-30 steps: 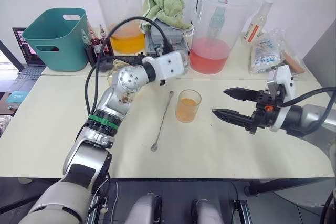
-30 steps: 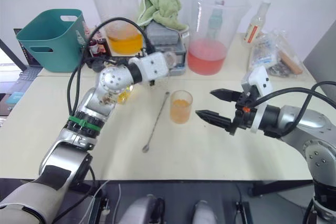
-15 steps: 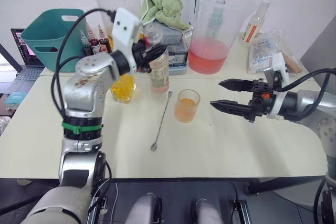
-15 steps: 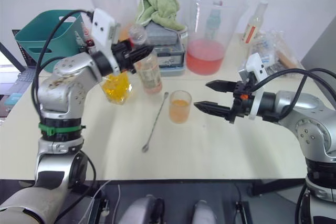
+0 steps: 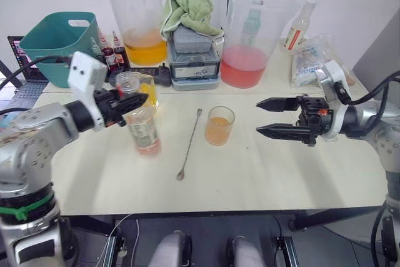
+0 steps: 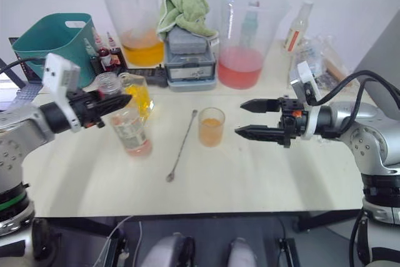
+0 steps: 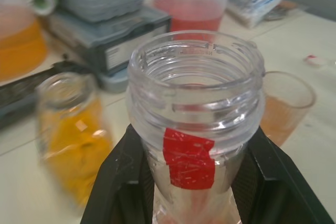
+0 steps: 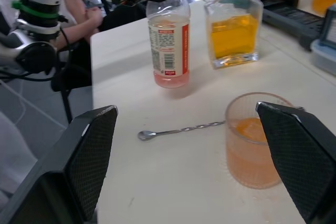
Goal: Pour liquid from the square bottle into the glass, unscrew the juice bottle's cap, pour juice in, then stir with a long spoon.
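My left gripper (image 5: 129, 100) is shut on the neck of the juice bottle (image 5: 143, 130). The bottle is upright at the table's left side, with a little pink liquid at its bottom. Its mouth (image 7: 195, 64) is open and the cap lies on the table to the right, beyond the glass. Just behind it stands the square bottle (image 5: 149, 88) of yellow liquid. The glass (image 5: 219, 125) holds orange liquid at the table's middle. The long spoon (image 5: 189, 145) lies flat between the juice bottle and the glass. My right gripper (image 5: 260, 117) hangs open to the right of the glass, holding nothing.
Along the back stand a teal bin (image 5: 58, 42), small dye bottles (image 5: 110, 53), a beaker of orange liquid (image 5: 139, 17), a grey case (image 5: 194, 58) under a green towel, a beaker of pink liquid (image 5: 252, 32), a slim bottle (image 5: 294, 25) and plastic bags (image 5: 311, 62).
My left arm has swung the juice bottle from the back middle to the table's left side. The right gripper stays open near the glass. The camera has shifted.
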### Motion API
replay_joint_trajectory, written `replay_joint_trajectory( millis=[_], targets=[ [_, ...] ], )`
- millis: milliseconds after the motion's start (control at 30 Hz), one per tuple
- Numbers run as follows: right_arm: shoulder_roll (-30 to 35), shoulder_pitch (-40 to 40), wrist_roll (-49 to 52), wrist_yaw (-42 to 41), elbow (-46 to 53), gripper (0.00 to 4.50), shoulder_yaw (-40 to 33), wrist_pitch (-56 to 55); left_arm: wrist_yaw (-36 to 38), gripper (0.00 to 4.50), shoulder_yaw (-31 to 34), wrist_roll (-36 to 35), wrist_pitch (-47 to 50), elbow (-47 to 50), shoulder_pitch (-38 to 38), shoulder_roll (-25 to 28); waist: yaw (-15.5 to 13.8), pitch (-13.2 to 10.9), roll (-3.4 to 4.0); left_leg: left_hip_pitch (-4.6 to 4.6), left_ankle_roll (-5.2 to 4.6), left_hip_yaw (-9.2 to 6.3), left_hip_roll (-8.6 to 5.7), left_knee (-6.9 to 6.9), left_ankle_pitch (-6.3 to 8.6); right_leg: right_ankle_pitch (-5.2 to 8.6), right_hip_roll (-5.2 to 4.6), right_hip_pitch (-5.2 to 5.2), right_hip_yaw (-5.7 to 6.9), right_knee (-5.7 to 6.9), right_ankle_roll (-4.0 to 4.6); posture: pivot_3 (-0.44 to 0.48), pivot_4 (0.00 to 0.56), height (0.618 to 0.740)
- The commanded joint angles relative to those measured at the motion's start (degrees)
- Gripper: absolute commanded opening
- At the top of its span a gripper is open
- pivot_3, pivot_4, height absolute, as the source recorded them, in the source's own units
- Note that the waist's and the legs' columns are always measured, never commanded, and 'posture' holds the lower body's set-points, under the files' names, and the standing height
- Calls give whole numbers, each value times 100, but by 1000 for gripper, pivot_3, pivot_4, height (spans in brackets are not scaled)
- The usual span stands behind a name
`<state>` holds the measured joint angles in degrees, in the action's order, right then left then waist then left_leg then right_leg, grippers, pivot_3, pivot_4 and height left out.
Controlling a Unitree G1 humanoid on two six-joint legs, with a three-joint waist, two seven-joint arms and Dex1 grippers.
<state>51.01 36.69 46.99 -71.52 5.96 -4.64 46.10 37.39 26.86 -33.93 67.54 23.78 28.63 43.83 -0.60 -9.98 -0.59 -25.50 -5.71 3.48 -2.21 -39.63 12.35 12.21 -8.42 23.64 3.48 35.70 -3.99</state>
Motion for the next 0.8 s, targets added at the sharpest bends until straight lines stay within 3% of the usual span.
replay_joint_trajectory(
  millis=[33, 167, 333, 533, 800],
  targets=[
    [-75, 192, -87, -123, -30, 4483, 24, -141, -61, 1423, 666, -85, -10, -131, -125, 396, -10, 0, 0, -1, 8, 6, 0, 3, 1, 0, 0, 21, -3, 5, 1, 0, 150, 740],
    [-177, 274, -176, -132, -64, 4483, 93, -138, -222, 1423, 732, 246, -672, -741, -91, 678, -63, -1, -2, -2, 31, 5, -6, 4, 10, 0, -6, 24, -2, 7, 2, 0, 150, 740],
    [-248, 311, -304, -92, -32, 4483, 128, -146, -549, 1423, 557, 448, -1439, -1444, 339, 537, -86, 1, -7, -3, 38, 6, -8, 6, 9, -2, -7, 30, -2, 9, 4, 0, 150, 740],
    [-363, 85, -60, 319, 432, 4483, -75, 164, -881, 1423, -199, 1051, -2648, -2776, 1191, 233, -137, 3, -15, -4, 52, 10, -8, 28, 0, -5, -9, 41, 0, 12, 9, 0, 150, 740],
    [-287, -132, 101, 667, 746, 4483, -301, 370, -867, 1423, -778, 1416, -3506, -3953, 1743, -127, -151, 5, -21, -6, 50, 26, -7, 51, -2, -10, -9, 43, 2, 20, 16, 0, 150, 740]
  ],
)
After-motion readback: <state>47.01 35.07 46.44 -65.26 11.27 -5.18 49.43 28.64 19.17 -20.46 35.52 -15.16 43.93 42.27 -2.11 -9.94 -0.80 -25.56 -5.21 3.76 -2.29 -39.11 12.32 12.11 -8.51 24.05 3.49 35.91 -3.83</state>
